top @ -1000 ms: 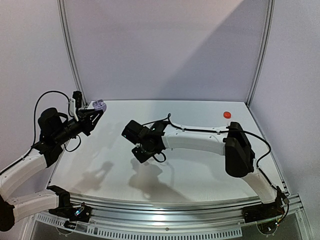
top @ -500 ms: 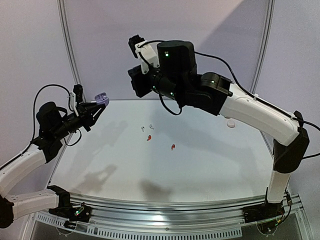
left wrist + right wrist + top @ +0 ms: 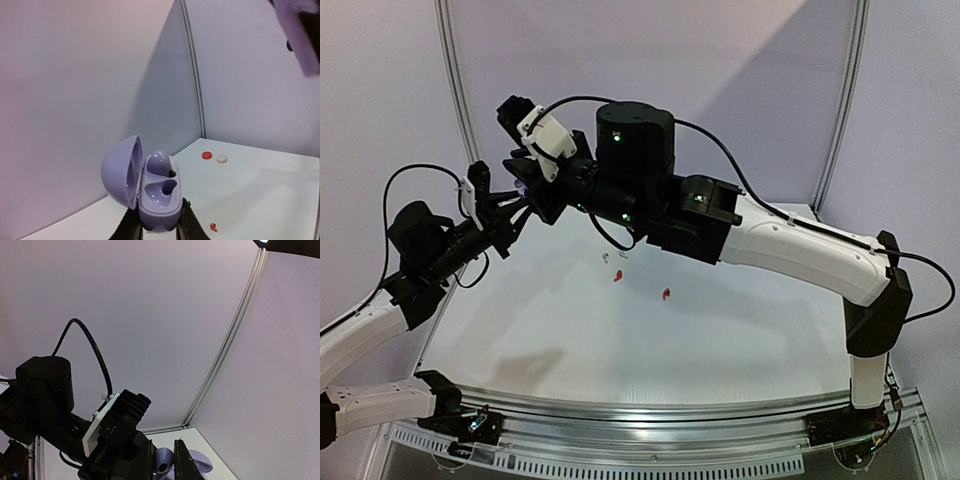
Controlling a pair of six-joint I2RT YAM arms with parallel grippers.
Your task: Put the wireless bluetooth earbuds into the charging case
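My left gripper (image 3: 157, 222) is shut on the base of an open bluish-lilac charging case (image 3: 157, 197), held up in the air. One lilac earbud (image 3: 160, 163) sits in the case's far socket; the near socket (image 3: 161, 190) is empty. My right gripper (image 3: 164, 462) is shut on a second lilac earbud (image 3: 163, 463), just above the case (image 3: 199, 463). In the top view the right gripper (image 3: 527, 180) meets the left gripper (image 3: 518, 207) high at the left. Two white earbuds (image 3: 615, 256) and two red earbuds (image 3: 618, 277) lie on the table.
A red round case (image 3: 206, 155) and a white round case (image 3: 221, 158) sit at the table's far edge. A red earbud (image 3: 214, 227) lies on the white table (image 3: 720, 340). Side panels and a corner post (image 3: 460, 110) stand close behind the grippers.
My right arm has lifted off the table and swung up and left to the case. My left gripper has raised the case slightly.
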